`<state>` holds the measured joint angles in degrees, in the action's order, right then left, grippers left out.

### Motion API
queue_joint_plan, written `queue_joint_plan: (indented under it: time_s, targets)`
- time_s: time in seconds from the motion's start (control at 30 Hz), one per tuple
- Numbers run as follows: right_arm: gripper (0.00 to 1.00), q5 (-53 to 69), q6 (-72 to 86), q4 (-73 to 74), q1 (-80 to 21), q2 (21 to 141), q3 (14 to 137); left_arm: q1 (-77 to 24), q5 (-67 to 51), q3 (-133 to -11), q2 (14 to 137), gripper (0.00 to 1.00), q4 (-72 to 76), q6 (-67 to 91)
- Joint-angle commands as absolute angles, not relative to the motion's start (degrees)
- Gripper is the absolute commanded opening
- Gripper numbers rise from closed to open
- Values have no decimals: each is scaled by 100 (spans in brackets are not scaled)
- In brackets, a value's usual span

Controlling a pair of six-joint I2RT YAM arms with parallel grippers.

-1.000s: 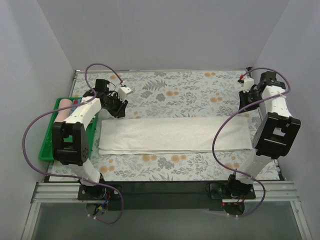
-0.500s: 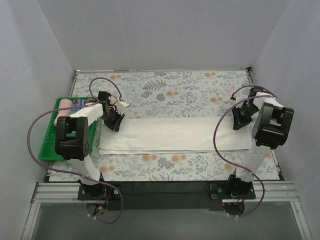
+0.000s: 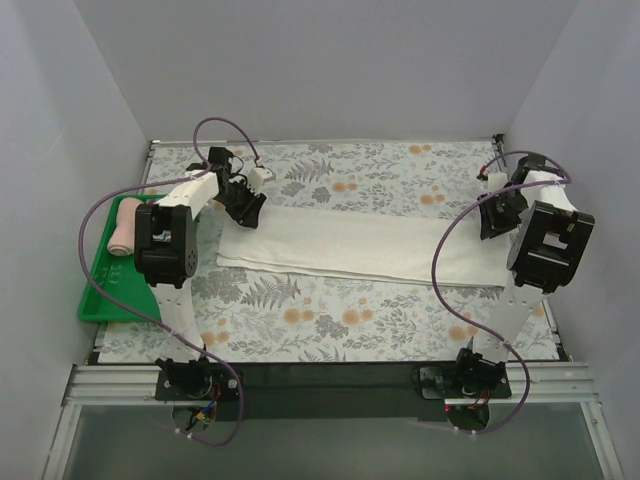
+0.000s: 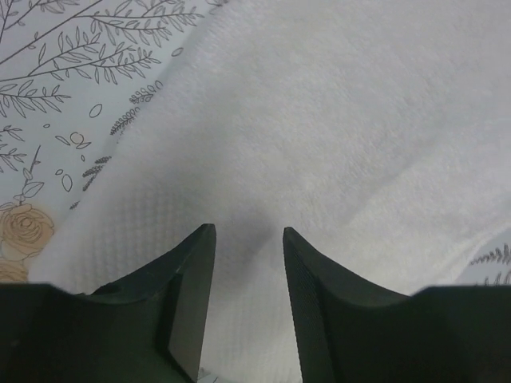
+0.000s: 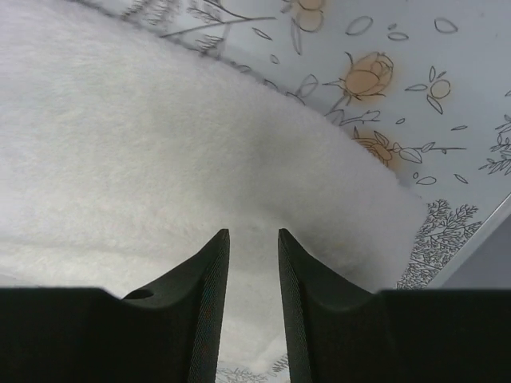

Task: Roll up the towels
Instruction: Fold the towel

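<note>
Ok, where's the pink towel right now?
In the top view the pink towel lies far left, in the far end of the green tray, left of the cream towel.

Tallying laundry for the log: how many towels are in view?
2: the cream-white towel lies spread across the middle; the pink towel sits rolled in the green tray at left. More rolled towels in the tray are hidden behind the left arm.

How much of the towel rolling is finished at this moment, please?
Done: the pink towel lies as a roll in the green tray. In hand: the cream towel lies flat, with the left gripper and the right gripper open over its two ends. Left: rolling that towel.
</note>
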<state>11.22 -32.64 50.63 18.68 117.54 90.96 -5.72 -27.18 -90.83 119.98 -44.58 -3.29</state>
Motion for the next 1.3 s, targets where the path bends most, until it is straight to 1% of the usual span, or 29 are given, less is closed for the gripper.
queue_joint_plan:
  time_s: [0.0, 0.1, 0.13, 0.2, 0.23, 0.3, 0.33, 0.37, 0.4, 0.43, 0.53, 0.67, 0.7, 0.8, 0.83, 1.0, 1.27]
  targets:
    - [32, 1904, -3744, 5387, 1425, 10613, 9142, -449, -3224, -9299, 11058, 39, -5307, -1439]
    - [29, 2284, -3709, 5519, 635, 9821, 8826, -317, -3322, -9203, 10592, 42, -6001, -2397]
    - [28, 2311, -3648, 5502, 111, 9669, 8642, -256, -3322, -9072, 10469, 43, -6116, -2608]
    - [25, 2320, -3377, 5415, -507, 9397, 8508, -11, -3436, -8930, 10240, 43, -6441, -3125]
    - [24, 2303, -3253, 5327, -1058, 9343, 8403, 174, -3541, -8851, 10196, 42, -6529, -3303]
    - [23, 2180, -3042, 4986, -1588, 9308, 8315, 516, -3682, -8588, 10046, 42, -6618, -3671]
    - [23, 2084, -2832, 4818, -2078, 9325, 8245, 623, -3761, -8517, 10020, 43, -6636, -3761]
    - [23, 1857, -2778, 4677, -2335, 9395, 8157, 711, -3831, -8438, 10028, 43, -6653, -3831]
    - [23, 1724, -2743, 4441, -2573, 9456, 8148, 851, -3841, -8455, 10081, 43, -6679, -3919]
    - [23, 1601, -2673, 4351, -3019, 9518, 8147, 905, -3858, -8472, 10133, 43, -6723, -3972]
    - [24, 1231, -2602, 4131, -3741, 9860, 8235, 1116, -4139, -8595, 10265, 44, -6908, -3955]
    - [24, 958, -2514, 3824, -4288, 10326, 8165, 1169, -4254, -8491, 10292, 45, -6873, -3894]
    - [24, 932, -2505, 3710, -4359, 10397, 8122, 1169, -4280, -8412, 10301, 48, -6864, -3876]
    - [24, 721, -2487, 3412, -4649, 10608, 7946, 1169, -4272, -8306, 10327, 51, -6856, -3902]
    - [24, 677, -2487, 3367, -4745, 10652, 7928, 1169, -4263, -8201, 10318, 54, -6829, -3902]
    - [23, 265, -2487, 3033, -4895, 10924, 7822, 1160, -4228, -7972, 10274, 55, -6689, -3973]
    - [22, -121, -2575, 2927, -4922, 11039, 7840, 1169, -4254, -7673, 10239, 55, -6425, -3990]
